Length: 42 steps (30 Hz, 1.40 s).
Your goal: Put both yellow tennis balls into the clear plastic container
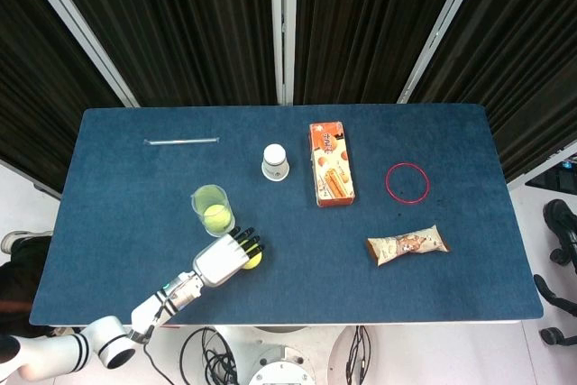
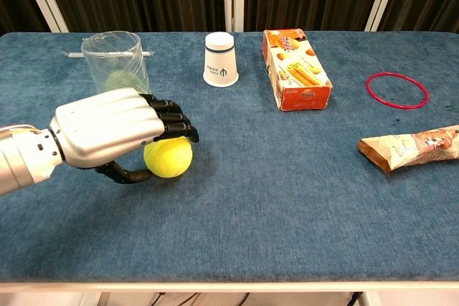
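A clear plastic container (image 1: 210,197) (image 2: 115,51) stands upright at the table's left, with one yellow tennis ball (image 1: 216,216) (image 2: 119,77) inside it. The second yellow tennis ball (image 1: 255,261) (image 2: 171,160) rests on the blue table just in front of the container, to its right. My left hand (image 1: 225,259) (image 2: 107,130) lies over this ball. Its fingers (image 2: 172,121) reach across the ball's top and the thumb (image 2: 129,175) curves against its lower left side. The fingers are more closed than before. My right hand shows only in part, at the head view's right edge.
An upturned paper cup (image 1: 275,161) (image 2: 220,59) and an orange biscuit box (image 1: 331,164) (image 2: 295,68) stand mid-table. A red ring (image 1: 387,181) (image 2: 367,87) and a snack packet (image 1: 407,244) (image 2: 416,147) lie to the right. A thin clear rod (image 1: 181,141) lies at the back left.
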Tool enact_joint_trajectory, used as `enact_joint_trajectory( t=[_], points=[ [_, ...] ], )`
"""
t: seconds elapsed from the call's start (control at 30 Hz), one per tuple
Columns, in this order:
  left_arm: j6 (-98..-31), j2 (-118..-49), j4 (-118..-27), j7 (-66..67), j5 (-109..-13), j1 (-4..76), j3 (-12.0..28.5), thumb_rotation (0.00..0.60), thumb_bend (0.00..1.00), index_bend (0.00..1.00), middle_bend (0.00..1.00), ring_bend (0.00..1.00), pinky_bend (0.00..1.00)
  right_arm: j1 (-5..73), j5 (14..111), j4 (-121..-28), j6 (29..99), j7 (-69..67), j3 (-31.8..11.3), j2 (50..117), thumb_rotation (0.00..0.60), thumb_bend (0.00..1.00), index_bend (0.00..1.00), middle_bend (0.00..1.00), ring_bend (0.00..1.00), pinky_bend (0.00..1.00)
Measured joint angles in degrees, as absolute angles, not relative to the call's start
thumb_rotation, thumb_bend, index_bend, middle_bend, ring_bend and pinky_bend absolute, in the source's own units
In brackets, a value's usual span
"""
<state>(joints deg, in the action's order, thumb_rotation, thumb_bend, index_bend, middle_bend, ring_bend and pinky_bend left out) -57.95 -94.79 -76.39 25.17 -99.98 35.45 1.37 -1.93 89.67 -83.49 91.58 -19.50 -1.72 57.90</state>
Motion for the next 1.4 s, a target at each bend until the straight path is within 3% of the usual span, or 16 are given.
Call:
enact_joint_trajectory(
  t=[0.23, 0.43, 0.67, 0.83, 1.1, 1.4],
  points=[
    [-61.50, -96.25, -73.95, 23.24, -101.35, 35.78, 0.46, 0.600, 0.25, 0.50, 0.46, 0.34, 0.51, -1.89, 89.42, -83.47, 91.36, -19.50, -1.82, 57.91, 0.600, 0.25, 0.00, 0.00, 0.00, 0.00],
    [-63.94, -95.52, -75.79, 22.73, -102.03, 35.38, -0.36, 0.600, 0.23, 0.54, 0.50, 0.38, 0.53, -1.93, 89.48, -83.61, 91.51, -19.56, -1.86, 57.89, 0.600, 0.24, 0.00, 0.00, 0.00, 0.00],
    [-71.27, -88.69, -88.80, 23.08, -103.34, 32.48, -1.10, 0.600, 0.22, 0.57, 0.52, 0.40, 0.55, -1.82, 89.59, -83.55, 91.53, -19.53, -2.00, 57.80, 0.600, 0.25, 0.00, 0.00, 0.00, 0.00],
    [-76.39, -80.32, -101.02, 24.74, -102.36, 30.80, 2.07, 0.600, 0.22, 0.58, 0.53, 0.41, 0.56, -1.55, 90.82, -83.97, 91.61, -19.12, -1.70, 58.14, 0.600, 0.24, 0.00, 0.00, 0.00, 0.00],
    [-71.83, -75.99, -102.51, 24.09, -89.33, 32.12, 8.35, 0.600, 0.24, 0.58, 0.53, 0.41, 0.56, -2.41, 92.69, -84.43, 94.50, -19.69, -1.18, 57.39, 0.600, 0.24, 0.00, 0.00, 0.00, 0.00],
    [-68.45, -77.58, -96.75, 23.26, -84.55, 34.51, 10.65, 0.600, 0.25, 0.57, 0.52, 0.40, 0.56, -3.60, 92.67, -84.27, 96.78, -20.79, -1.37, 56.47, 0.600, 0.24, 0.00, 0.00, 0.00, 0.00]
  ],
)
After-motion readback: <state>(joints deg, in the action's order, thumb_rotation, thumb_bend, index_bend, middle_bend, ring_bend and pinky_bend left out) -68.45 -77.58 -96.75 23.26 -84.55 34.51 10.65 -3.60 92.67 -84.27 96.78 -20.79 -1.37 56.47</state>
